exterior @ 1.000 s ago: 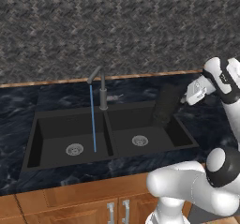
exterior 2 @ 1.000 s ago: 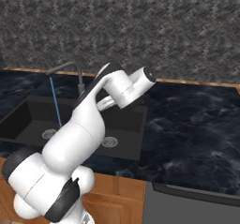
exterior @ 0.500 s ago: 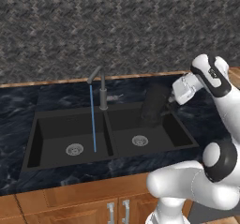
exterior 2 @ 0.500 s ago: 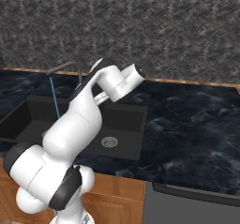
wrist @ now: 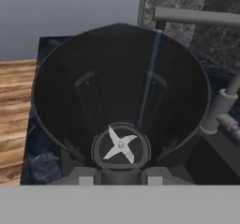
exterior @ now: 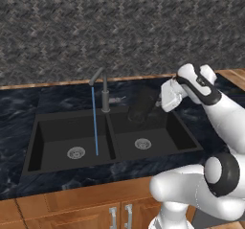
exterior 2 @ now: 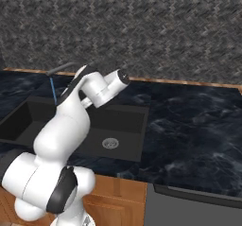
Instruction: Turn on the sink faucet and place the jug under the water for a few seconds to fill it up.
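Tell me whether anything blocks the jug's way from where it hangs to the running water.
Nothing visible does. The jug, held by the gripper over the right basin, has open air leftward to the water falling into the left basin. The sink faucet stands behind that line, close enough to watch.

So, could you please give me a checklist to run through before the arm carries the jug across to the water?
1. Water running: ok. A thin blue stream of water falls from the faucet into the left basin of the sink.
2. Jug held: ok. The jug is off the counter at the gripper, above the right basin.
3. Jug under the stream: not ok. It is to the right of the faucet.
4. Jug upright to catch water: not ok. It looks tilted.
5. Path to the stream: ok. The faucet post stands behind the line from jug to water.
6. Jug's contents: none.
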